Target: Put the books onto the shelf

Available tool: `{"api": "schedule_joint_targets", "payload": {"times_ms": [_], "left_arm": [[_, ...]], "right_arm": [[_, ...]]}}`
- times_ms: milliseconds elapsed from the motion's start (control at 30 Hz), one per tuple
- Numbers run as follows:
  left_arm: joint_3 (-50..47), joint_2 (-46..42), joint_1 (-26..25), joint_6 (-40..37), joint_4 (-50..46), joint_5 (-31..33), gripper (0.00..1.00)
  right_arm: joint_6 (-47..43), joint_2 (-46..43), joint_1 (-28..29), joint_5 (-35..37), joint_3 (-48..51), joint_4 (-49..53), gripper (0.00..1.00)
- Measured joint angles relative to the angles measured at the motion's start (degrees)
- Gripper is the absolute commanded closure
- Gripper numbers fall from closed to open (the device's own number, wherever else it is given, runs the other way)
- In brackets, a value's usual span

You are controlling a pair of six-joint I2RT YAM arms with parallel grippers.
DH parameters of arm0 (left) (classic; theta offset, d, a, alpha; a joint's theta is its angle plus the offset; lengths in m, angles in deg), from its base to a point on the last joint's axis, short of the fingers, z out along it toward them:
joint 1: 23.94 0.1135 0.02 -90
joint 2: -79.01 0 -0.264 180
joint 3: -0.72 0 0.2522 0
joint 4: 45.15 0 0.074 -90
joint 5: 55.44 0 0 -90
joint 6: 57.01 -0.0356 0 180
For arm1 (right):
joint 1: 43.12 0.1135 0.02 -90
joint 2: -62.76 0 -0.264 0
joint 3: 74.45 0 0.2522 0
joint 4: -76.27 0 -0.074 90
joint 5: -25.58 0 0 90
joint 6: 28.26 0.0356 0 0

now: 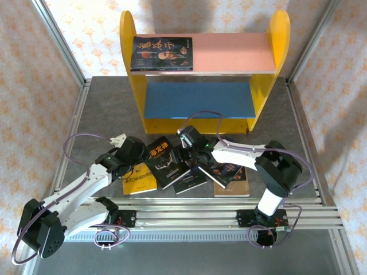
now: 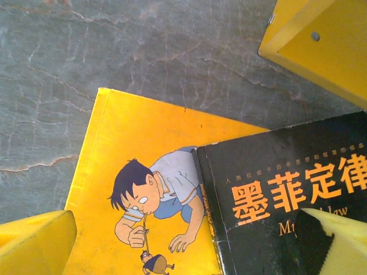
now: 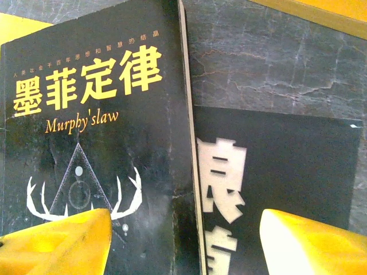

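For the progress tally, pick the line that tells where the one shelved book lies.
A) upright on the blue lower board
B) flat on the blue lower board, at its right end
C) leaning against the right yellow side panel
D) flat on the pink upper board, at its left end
D: the dark book lies flat on the pink upper board of the shelf, close to the left side panel.

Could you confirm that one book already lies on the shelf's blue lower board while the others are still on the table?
Not quite: the top view shows the book on the shelf's pink upper board, not the blue board. The others are still on the table.
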Motion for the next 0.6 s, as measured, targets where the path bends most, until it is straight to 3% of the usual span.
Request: {"api": "schedule_joint_targets", "payload": {"times_ms": [600], "left_arm": [[0.09,9.31,-1.77,0.31,3.89,-11.58,0.01]], "right_arm": [[-0.92,3.19,1.7,-0.04,-0.85,0.96,0.37]]}}
